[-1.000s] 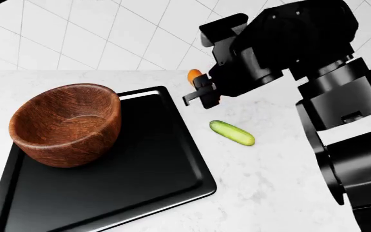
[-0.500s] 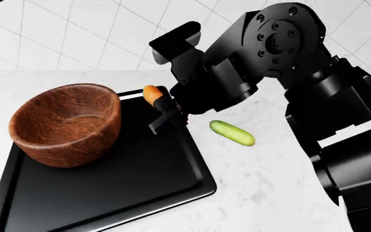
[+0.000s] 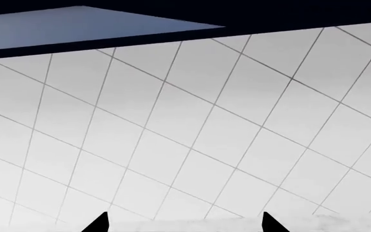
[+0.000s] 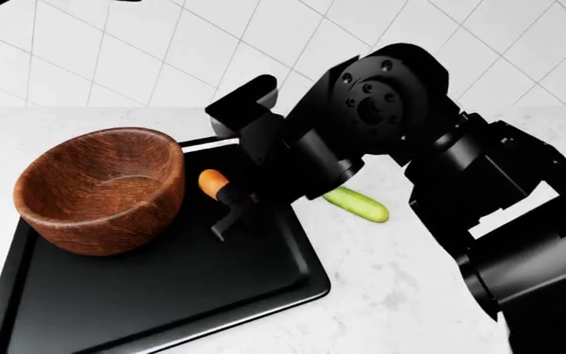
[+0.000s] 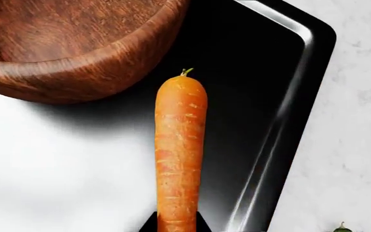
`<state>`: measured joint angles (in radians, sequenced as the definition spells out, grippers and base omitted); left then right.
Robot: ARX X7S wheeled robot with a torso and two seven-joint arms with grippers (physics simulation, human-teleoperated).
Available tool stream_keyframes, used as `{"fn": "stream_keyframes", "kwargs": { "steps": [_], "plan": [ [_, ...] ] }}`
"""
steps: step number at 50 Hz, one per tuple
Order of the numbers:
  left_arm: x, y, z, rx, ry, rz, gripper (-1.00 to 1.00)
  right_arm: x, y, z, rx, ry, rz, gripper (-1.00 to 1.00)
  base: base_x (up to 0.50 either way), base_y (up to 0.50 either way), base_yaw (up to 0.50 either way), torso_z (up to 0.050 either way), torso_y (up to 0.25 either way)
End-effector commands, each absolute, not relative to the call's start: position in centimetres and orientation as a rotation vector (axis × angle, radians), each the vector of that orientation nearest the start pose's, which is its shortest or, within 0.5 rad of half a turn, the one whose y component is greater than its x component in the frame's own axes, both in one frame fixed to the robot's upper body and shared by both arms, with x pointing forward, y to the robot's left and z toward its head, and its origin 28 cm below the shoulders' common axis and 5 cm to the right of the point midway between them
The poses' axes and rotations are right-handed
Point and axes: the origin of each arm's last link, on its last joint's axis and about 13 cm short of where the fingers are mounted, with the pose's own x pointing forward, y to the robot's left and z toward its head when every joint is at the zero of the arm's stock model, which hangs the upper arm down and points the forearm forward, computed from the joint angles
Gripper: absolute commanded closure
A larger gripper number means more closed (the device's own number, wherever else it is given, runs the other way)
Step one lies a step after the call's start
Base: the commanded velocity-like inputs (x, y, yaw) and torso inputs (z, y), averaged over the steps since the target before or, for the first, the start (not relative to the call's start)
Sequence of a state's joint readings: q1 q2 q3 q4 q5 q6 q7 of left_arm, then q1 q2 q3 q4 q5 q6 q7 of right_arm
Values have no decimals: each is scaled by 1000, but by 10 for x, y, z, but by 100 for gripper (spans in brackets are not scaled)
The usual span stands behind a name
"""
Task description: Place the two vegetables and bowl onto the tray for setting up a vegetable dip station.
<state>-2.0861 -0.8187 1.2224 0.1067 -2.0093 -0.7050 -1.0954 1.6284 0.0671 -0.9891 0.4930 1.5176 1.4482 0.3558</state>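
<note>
Right gripper (image 4: 226, 210) clamped on carrot (image 4: 211, 184), holding it above tray (image 4: 165, 295), just beside bowl (image 4: 101, 188); contact with tray surface not determinable. Bowl seated on tray, far-left portion. Cucumber (image 4: 358, 204) off tray, on white counter (image 4: 411, 295) beside tray's right rim, partly hidden behind right arm. Left gripper (image 3: 184, 223): only fingertips visible, spread apart, nothing between them, facing tiled wall (image 3: 205, 121).
</note>
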Motion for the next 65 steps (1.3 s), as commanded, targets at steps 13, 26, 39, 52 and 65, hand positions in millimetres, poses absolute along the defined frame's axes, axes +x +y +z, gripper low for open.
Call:
{"fn": "stream_keyframes", "kwargs": {
  "steps": [13, 26, 39, 52, 65],
  "plan": [
    [232, 226, 424, 87, -27, 48, -100, 319, 8, 302, -432, 809, 742, -100, 0, 0, 0, 0, 0],
    [230, 226, 425, 85, -32, 47, -100, 315, -5, 336, -363, 724, 686, -100, 0, 0, 0, 0, 0],
    [226, 223, 429, 87, -40, 45, -100, 330, -51, 352, -238, 746, 500, -100, 0, 0, 0, 0, 0],
    [226, 222, 430, 92, -40, 45, -100, 336, -73, 347, -232, 842, 454, -100, 0, 0, 0, 0, 0],
    [227, 220, 433, 99, -40, 42, -100, 341, -86, 338, -201, 894, 457, -100, 0, 0, 0, 0, 0]
  ]
}}
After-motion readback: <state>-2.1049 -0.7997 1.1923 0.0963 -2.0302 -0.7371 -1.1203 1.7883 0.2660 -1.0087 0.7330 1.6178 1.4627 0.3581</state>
